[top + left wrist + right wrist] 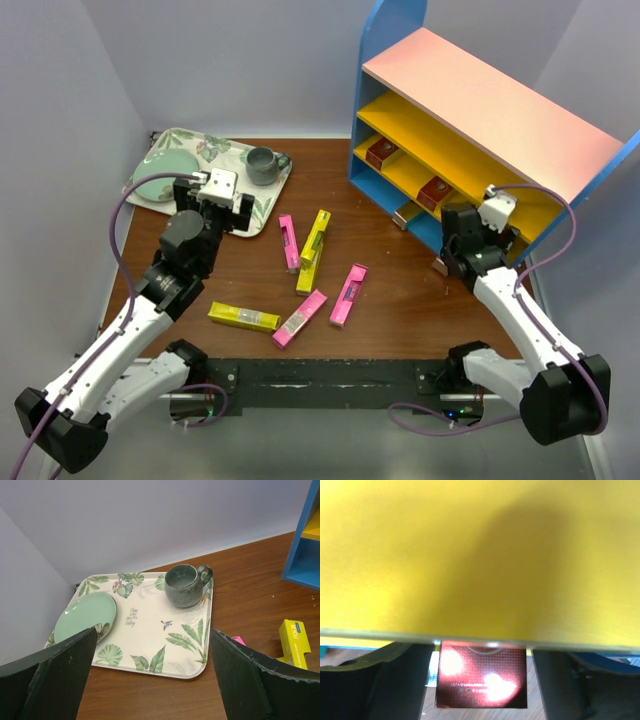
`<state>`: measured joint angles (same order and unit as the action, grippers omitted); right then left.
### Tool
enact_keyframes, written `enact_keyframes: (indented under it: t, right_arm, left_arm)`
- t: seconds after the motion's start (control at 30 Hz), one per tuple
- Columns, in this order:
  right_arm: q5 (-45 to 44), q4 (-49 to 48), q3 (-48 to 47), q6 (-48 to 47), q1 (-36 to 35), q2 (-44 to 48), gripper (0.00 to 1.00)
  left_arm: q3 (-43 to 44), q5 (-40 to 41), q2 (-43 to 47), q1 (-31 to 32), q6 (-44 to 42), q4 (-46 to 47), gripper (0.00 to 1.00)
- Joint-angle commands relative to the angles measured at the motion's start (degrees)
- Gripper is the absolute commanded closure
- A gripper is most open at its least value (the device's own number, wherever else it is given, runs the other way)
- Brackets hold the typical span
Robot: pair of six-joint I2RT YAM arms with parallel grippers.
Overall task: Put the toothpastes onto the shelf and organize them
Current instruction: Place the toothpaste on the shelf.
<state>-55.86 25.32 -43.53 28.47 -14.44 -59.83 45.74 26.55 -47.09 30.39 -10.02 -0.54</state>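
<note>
As R end effector (483,687) straddles red carton (481,675), shelf edge (480,639) overhangs.

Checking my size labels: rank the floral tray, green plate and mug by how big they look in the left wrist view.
1. Floral tray, clearly the largest.
2. Green plate.
3. Mug, the smallest. It sits slightly farther back, so the gap to the plate is less sure.
</note>
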Motion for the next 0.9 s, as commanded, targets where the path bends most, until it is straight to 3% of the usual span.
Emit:
enact_keyframes:
  t: [0.0,0.2,0.53,0.73,0.87]
  right_arm:
    - [0.48,-0.45,-2.0,-0.43,0.29,3.93,0.13]
    - [6.54,4.73,-4.9,-0.61,0.29,9.55,0.02]
    - [28.5,14.65,-11.48,-8.68,0.29,18.43,0.02]
    - [47.12,21.6,-14.3,-13.43,0.29,16.07,0.02]
    - [54.17,21.62,-13.51,-13.88,0.2,13.44,0.02]
  left_arm:
    - [-0.38,-0.79,-0.11,-0.33,0.7,2.47,0.0]
    - [-0.21,-1.32,-0.02,-0.25,0.71,2.29,0.0]
    - [0.05,-1.93,-0.11,-0.33,0.97,2.03,0.0]
    - [0.23,-2.46,-0.02,-0.6,1.23,1.77,0.0]
    - [0.23,-2.46,-0.02,-0.77,1.41,1.77,0.0]
